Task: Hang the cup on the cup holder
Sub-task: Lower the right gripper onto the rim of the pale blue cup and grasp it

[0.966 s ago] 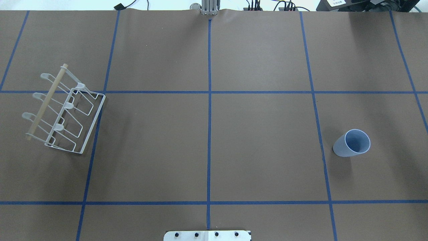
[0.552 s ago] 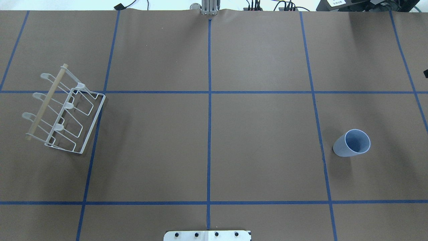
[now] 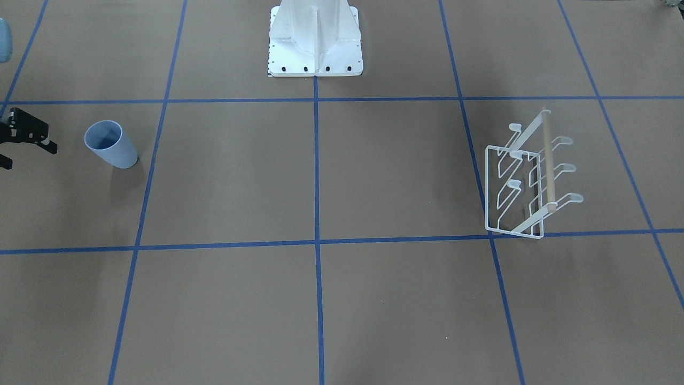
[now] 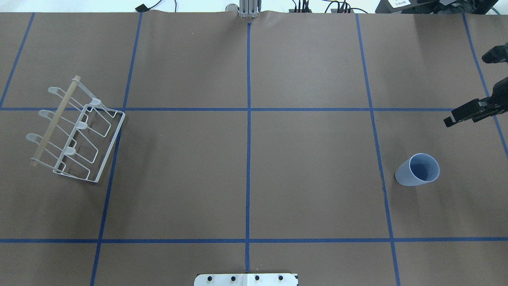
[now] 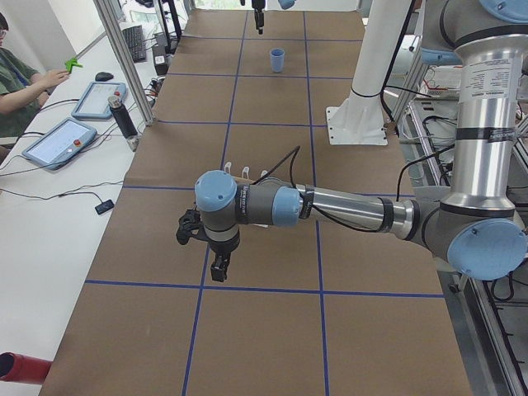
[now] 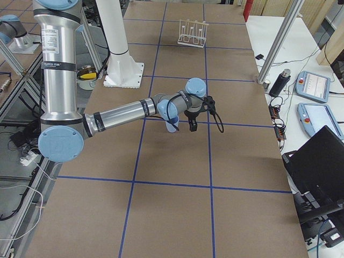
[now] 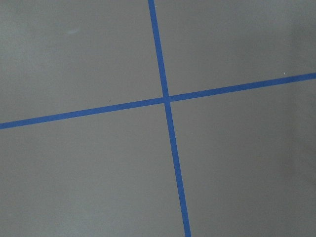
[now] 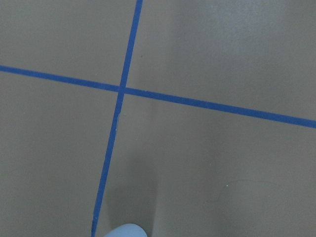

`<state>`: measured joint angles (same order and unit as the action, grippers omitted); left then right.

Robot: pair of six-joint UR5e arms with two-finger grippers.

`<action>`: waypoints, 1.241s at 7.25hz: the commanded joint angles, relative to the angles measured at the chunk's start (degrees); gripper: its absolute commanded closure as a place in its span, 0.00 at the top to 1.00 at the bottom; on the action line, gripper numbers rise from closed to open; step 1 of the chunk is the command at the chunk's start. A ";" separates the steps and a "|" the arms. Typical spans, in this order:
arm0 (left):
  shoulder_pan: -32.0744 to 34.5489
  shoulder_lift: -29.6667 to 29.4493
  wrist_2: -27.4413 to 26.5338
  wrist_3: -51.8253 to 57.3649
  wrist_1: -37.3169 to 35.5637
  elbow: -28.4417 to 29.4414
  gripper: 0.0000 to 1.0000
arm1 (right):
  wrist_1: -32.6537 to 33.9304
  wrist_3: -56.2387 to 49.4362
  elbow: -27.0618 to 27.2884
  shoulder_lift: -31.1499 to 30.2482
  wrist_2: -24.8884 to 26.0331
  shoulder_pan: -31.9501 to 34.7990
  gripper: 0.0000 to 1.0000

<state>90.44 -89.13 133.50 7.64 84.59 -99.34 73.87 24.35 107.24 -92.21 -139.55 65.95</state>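
Table: cup holder far left; cup upright, mouth up, far right, untouched. R gripper near cup, jaws wide apart, empty, so approach step. Next: straddle cup wall, close. L gripper: open/shut can't tell.

One cup and one cup holder stand on the one desk, on opposite sides of the single white pedestal; the holder carries six prongs, three per row in two rows, plus one wooden dowel; there are two arms, the left arm and the right arm, each ending in one pincer, so a left pincer and a right pincer; four black bolts line the pedestal's front edge; seven blue tape lines show from overhead, five running away from the pedestal and two crossing them
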 commanded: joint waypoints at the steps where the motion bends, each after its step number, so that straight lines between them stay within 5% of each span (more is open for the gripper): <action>1: 0.00 0.10 0.01 0.00 0.14 -0.32 0.99 | -5.40 0.18 -0.10 -3.15 -0.02 -4.32 1.00; 7: 0.00 0.18 0.01 0.18 0.23 0.03 0.99 | -5.40 0.35 -2.12 -2.54 0.95 -10.75 1.00; 8: 0.00 0.18 0.01 0.18 0.23 0.12 0.99 | -5.32 0.44 -2.12 -2.45 0.95 -11.19 0.80; 9: 0.00 0.18 0.01 0.18 0.31 0.20 0.99 | -5.40 0.35 -2.12 -2.45 1.04 -11.20 0.07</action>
<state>90.44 -88.95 133.51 7.82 84.83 -99.24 68.50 24.74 105.16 -94.68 -138.59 55.03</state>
